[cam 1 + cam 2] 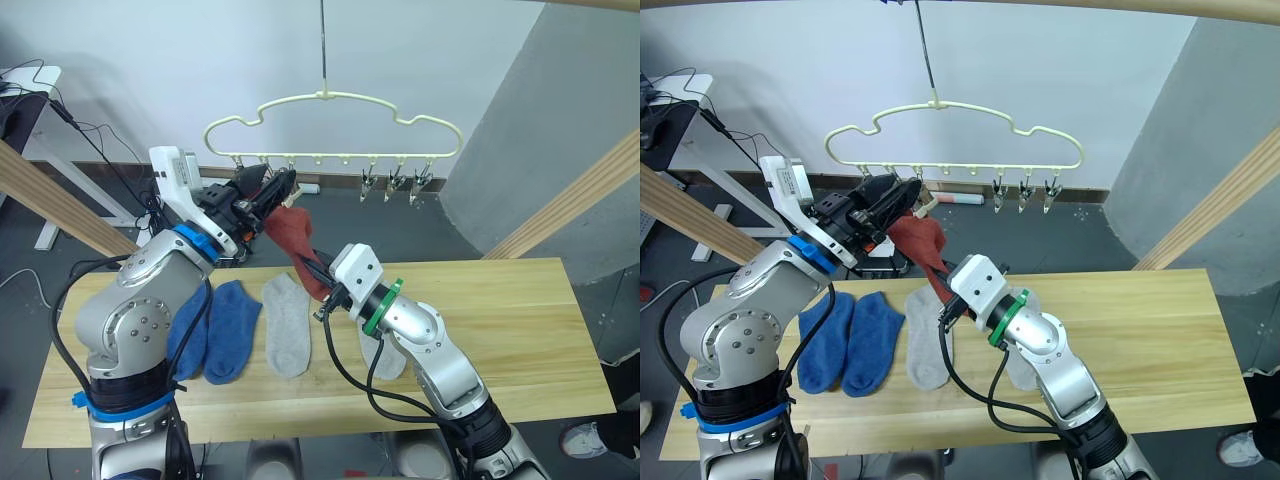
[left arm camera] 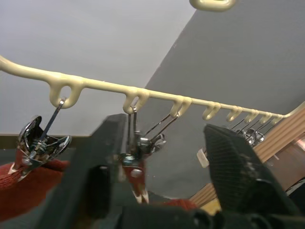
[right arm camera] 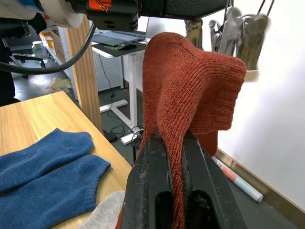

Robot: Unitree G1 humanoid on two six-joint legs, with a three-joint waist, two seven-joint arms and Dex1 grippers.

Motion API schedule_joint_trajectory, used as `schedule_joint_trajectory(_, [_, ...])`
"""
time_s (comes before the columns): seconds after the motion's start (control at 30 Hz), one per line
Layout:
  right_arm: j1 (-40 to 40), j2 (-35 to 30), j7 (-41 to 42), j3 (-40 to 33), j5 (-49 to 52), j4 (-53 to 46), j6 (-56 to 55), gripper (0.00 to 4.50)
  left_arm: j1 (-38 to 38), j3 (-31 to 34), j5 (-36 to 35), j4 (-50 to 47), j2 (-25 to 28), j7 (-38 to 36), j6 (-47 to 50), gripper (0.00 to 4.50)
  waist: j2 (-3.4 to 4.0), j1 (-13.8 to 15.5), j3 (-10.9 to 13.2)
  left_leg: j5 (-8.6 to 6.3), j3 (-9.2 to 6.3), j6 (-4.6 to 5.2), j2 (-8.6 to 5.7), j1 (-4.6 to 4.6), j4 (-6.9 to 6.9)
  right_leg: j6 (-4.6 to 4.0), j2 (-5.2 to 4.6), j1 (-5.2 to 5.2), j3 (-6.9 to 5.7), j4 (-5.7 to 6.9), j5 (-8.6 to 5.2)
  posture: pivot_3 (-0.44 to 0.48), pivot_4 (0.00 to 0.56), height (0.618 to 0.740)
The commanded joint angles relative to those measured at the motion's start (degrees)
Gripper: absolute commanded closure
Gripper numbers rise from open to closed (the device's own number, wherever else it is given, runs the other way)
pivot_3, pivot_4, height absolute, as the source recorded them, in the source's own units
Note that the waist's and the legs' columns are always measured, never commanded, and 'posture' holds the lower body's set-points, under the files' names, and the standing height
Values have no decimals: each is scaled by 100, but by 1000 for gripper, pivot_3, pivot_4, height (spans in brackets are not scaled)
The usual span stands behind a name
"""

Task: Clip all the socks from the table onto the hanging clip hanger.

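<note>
Nearest to you, the right tool (image 3: 175, 191) is pinching the lower part of a rust red sock (image 1: 300, 240), its two black fingers closed tight on the knit. You are holding that sock up off the bench (image 1: 520, 330), stretched from the right tool up toward the left end of the clip hanger (image 1: 335, 125). The left tool (image 1: 275, 190) is sitting at the hanger's left clips with its fingers spread around one small metal clip (image 2: 138, 143); it is gripping nothing that I can see. Red knit is already hanging in the clip just beside it, and I cannot tell whether the sock's top edge is properly inside the jaws.

Judging from this, the risk is that you are pulling down with the right tool while the bite is shallow, so the cuff would be slipping out and the sock dropping. The hanger is hanging freely from its hook, so any push from the left tool would be swinging it away and spoiling your aim. Releasing the right tool too soon would be doing the same.

On the bench, two blue socks (image 1: 215, 330) are lying side by side at the left, a light grey sock (image 1: 287, 325) just right of them, and another grey sock (image 1: 385, 355) partly under the right arm.
</note>
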Motion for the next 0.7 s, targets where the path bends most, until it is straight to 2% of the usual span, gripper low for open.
schedule_joint_trajectory(0.03, [-45,54,51,53,52,-70,-129,4500,68,133,-146,-296,137,-35,-7,1462,0,-1,0,0,0,-1,0,0,0,0,0,0,0,0,0,-132,329,740])
schedule_joint_trajectory(0.27, [-67,9,26,26,-18,30,209,4500,470,49,121,-616,535,-228,-176,1462,0,-4,0,1,0,-2,2,1,0,0,0,0,1,0,0,-126,324,740])
schedule_joint_trajectory(0.37, [-69,-10,-9,7,-48,18,405,3772,671,115,163,-741,562,-122,-220,1414,-1,-3,-1,1,0,-2,2,2,-1,0,0,0,1,1,0,-126,324,740])
schedule_joint_trajectory(0.47, [-112,-100,7,64,-165,44,382,2753,814,132,178,-831,607,-158,-273,1414,-1,-1,-1,1,0,-2,1,2,0,0,0,0,1,1,0,-121,323,740])
schedule_joint_trajectory(0.7, [-80,-185,66,4,-187,-12,449,2753,945,149,254,-952,627,-141,-358,1414,-2,2,-1,0,0,0,1,2,0,-1,0,0,1,2,0,-118,319,740])
